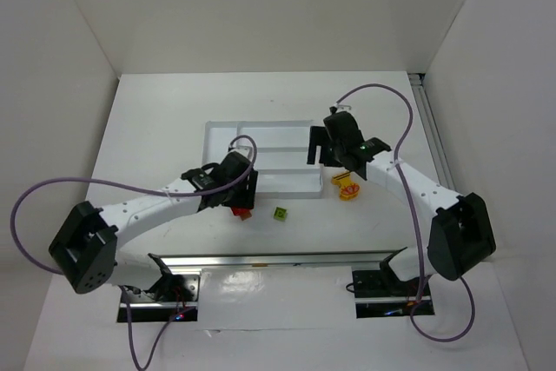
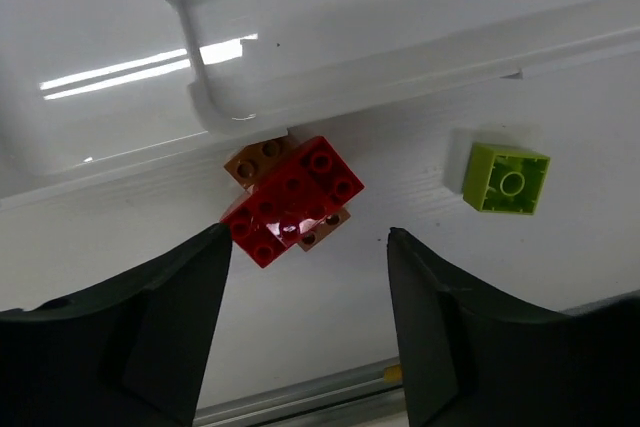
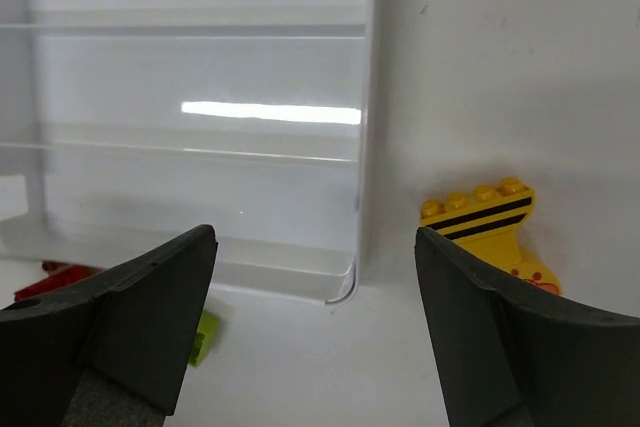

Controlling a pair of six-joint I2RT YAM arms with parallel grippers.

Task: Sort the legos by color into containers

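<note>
Down by the tray point(image 1: 261, 141), both arms bend low.
Left fingers point(image 2: 190, 307) part-open, empty, above a red brick point(image 2: 292, 197) on the desk point(image 1: 174, 128); right fingers point(image 3: 150, 307) wide, empty, by a yellow brick point(image 3: 485, 217).

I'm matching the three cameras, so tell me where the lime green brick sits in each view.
Top external: lime green brick just below centre, in front of the white tray.
Left wrist: right of centre, right of the red brick.
Right wrist: low left, only a sliver showing.
Shared landmark: the white tray's near wall; the brick lies just outside it in every view.
</note>
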